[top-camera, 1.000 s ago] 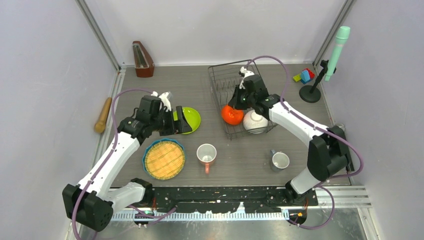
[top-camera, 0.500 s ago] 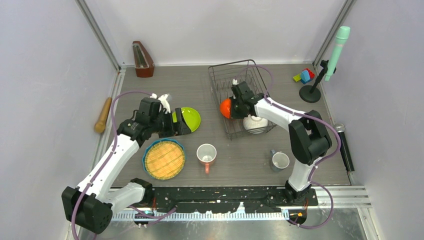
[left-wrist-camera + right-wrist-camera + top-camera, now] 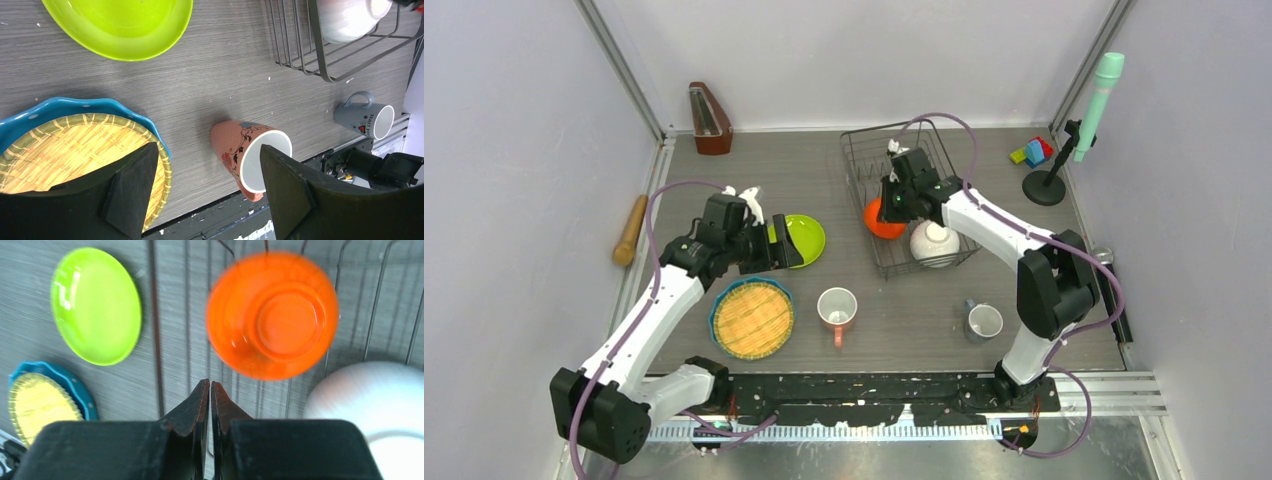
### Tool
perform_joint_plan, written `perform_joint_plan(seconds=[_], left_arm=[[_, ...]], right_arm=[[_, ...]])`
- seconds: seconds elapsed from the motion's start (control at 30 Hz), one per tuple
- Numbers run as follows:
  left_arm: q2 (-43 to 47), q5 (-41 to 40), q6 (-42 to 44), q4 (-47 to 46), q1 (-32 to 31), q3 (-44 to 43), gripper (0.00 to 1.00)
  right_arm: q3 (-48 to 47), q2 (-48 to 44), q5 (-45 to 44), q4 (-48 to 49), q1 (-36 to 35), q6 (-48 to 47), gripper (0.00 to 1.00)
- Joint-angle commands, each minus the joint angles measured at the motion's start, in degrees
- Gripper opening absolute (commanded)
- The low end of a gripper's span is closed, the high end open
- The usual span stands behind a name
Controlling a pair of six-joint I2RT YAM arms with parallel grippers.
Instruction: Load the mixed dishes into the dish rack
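Left gripper (image 3: 207,152): we see its jaws standing wide apart with nothing between them, hung over the table (image 3: 225,75).
Right gripper (image 3: 210,385): its fingers are drawn together to a hairline gap and hold nothing; it is poised over the dish rack (image 3: 849,160).
Orange bowl (image 3: 272,315): lies base-up inside the rack, just ahead of the right fingertips.
White bowl (image 3: 365,400): also base-up in the rack, just beside the orange one.
Dishes outside the rack: lime-green plate (image 3: 120,25), blue-rimmed woven plate (image 3: 65,145), pink floral mug (image 3: 250,155), small grey-blue mug (image 3: 367,117).
Deciding relation: we judge the orange bowl the likeliest next pick. It lies base-up, just beyond the right fingertips and well apart from the left arm, so the right arm is the nearer. The rack lies to the lime-green plate's right.
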State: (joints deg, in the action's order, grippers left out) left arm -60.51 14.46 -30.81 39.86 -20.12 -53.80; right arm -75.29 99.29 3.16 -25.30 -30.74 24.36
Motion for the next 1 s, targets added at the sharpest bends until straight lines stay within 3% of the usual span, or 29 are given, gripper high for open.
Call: perform_joint_plan(seconds=[0.0,0.13,0.17,0.23,0.27,0.33,0.4,0.57,0.87,0.97], left_arm=[[-0.7,-1.1,0.3,-1.7,0.4,-2.2,0.77],[-1.9,-1.0,-0.9,-2.7,0.4,-2.2,0.77],[-2.2,-0.7,-0.9,-2.8,0.5,-2.2,0.77],[-2.7,-0.6,-0.7,-2.9,0.4,-2.1,0.77],[-2.9,-0.9,-0.5,-2.9,0.4,-2.0,0.77],[-3.4,-1.2,-0.1,-2.7,0.4,-2.0,0.77],[-3.9,-1.3,0.1,-2.7,0.4,-2.1,0.77],[-5.5,-1.0,0.5,-2.9,0.5,-2.9,0.77],[-5.6,-1.1,1.1,-3.0,0.4,-2.8,0.77],[-5.8,-1.1,1.3,-3.1,0.5,-2.9,0.77]], right_arm=[[-6.8,-1.8,1.5,2.6,0.0,-0.6,0.12],[-10.3,2.6,-1.5,0.1,-0.1,-0.6,0.19],[-10.9,3.3,-5.7,-2.7,0.0,-0.7,0.27],[-11.4,4.9,-11.4,-6.1,0.0,-1.0,0.52],[-10.4,4.9,-13.2,-6.9,0.0,-1.2,0.7],[-8.4,4.2,-17.1,-6.8,0.0,-1.9,0.88],[-7.6,4.3,-19.6,-7.7,0.0,-3.0,0.96],[-9.7,7.1,-22.4,-10.8,0.5,-4.0,0.99],[-10.3,9.3,-9.0,-7.2,5.0,-2.6,1.0],[-10.3,10.4,-1.7,-4.7,6.5,-1.1,0.94]])
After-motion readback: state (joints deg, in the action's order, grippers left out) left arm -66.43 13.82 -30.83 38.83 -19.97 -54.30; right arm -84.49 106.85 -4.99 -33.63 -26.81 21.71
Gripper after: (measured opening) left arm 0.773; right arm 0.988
